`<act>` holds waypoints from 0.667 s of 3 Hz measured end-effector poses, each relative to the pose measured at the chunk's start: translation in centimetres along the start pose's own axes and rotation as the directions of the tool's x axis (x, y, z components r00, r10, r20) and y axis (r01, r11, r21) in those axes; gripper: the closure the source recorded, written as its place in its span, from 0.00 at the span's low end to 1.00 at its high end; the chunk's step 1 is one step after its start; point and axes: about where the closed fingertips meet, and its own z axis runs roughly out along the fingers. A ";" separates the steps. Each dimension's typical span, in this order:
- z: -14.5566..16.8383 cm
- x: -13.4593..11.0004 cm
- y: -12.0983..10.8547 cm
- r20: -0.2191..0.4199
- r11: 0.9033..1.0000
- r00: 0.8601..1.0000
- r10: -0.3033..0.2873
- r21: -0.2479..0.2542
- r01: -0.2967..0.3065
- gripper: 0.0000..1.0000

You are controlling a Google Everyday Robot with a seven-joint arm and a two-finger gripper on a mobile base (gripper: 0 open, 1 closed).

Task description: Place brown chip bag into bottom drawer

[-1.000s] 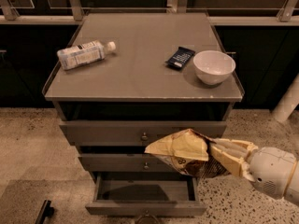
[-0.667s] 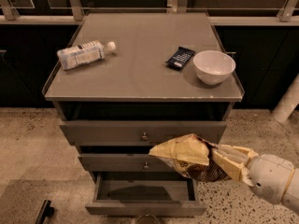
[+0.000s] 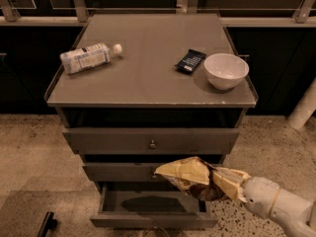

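Note:
The brown chip bag [image 3: 193, 178], crinkly pale-yellow and dark-brown foil, hangs in the air in front of the middle drawer and above the right part of the bottom drawer [image 3: 153, 211]. That drawer is pulled open and looks empty inside. My gripper [image 3: 224, 184] comes in from the lower right on a white arm and is shut on the right end of the bag.
On the cabinet top [image 3: 148, 83] lie a white-labelled plastic bottle [image 3: 89, 57] at the left, a small dark flat packet [image 3: 190, 61] and a white bowl [image 3: 226, 70] at the right. The top drawer [image 3: 150, 141] and middle drawer [image 3: 118, 172] are closed. Speckled floor surrounds the cabinet.
The gripper and the bag have moved a little to the left and downward, closer over the open bottom drawer. Nothing on the cabinet top has moved.

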 end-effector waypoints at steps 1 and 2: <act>2.5 4.8 -1.9 -0.007 0.993 0.994 0.111 -0.034 -0.111 1.00; 3.9 8.6 -3.2 -0.027 0.979 0.980 0.199 -0.043 -0.200 1.00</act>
